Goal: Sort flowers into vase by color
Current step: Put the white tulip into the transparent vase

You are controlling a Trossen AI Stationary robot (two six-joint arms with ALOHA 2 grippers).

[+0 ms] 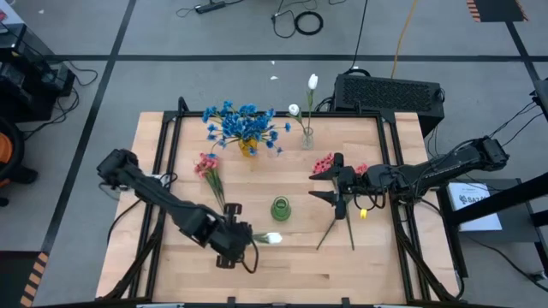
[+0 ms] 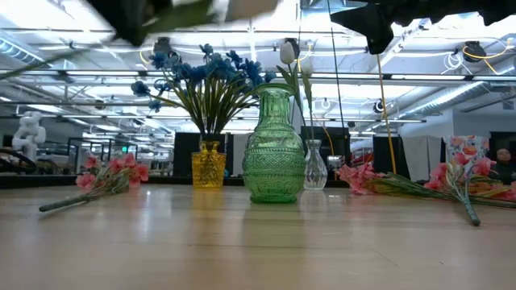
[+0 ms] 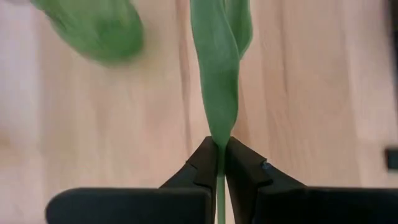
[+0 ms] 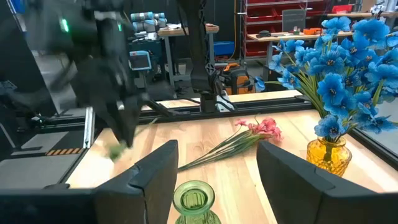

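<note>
Near the table's front edge, a white tulip sprig (image 1: pixel 271 239) is pinched by its stem in the shut left gripper (image 1: pixel 242 237), bud pointing toward the green vase (image 1: pixel 281 208) just behind. Farther back stands the clear vase (image 1: pixel 307 137) with white buds. The right gripper (image 1: pixel 336 184) is held open over pink sprigs (image 1: pixel 324 163); the held bud is blurred in close views.

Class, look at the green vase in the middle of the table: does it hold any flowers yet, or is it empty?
Empty. The green vase shows a bare mouth from above, and no stems rise from it in the low view.
</note>
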